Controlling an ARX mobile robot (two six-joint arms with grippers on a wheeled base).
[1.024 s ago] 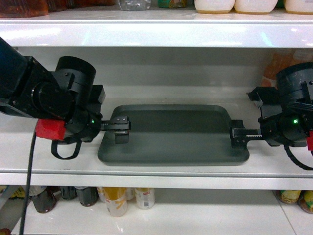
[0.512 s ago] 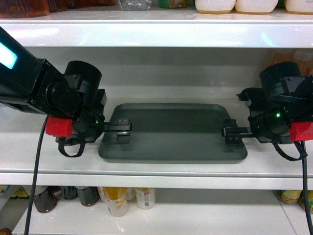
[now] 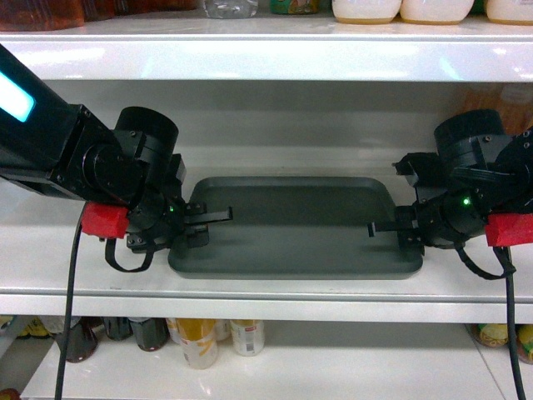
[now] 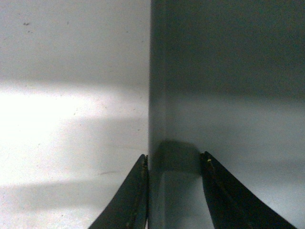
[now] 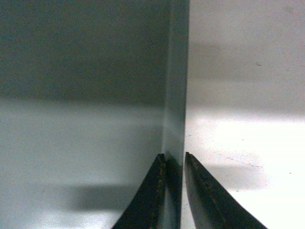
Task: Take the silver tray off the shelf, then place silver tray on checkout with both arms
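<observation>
No legible writing or brand anywhere; the bottles (image 3: 200, 340) on the lower shelf level carry labels too small/blurred to read.

Silver tray (image 3: 296, 225): big flat rectangle, matte grey-green, rounded corners, low raised rim, plain surface w/ no marks. It lies flat on the shelf (image 3: 266, 287), long side across the head view, between the two grippers.

Left gripper (image 3: 204, 223) is at the tray's left short end. Left wrist view: its two fingers (image 4: 128, 200) straddle the rim, one outside over the white board, one inside over the tray floor; gap is narrow but looks a bit wider than the rim, so can't tell if it's actually clamped.

Right gripper (image 3: 390, 228) is at the tray's right short end. Right wrist view: fingers (image 5: 147, 200) sit v. close together w/ the rim edge running into the slit between them, pinched on it.
</observation>
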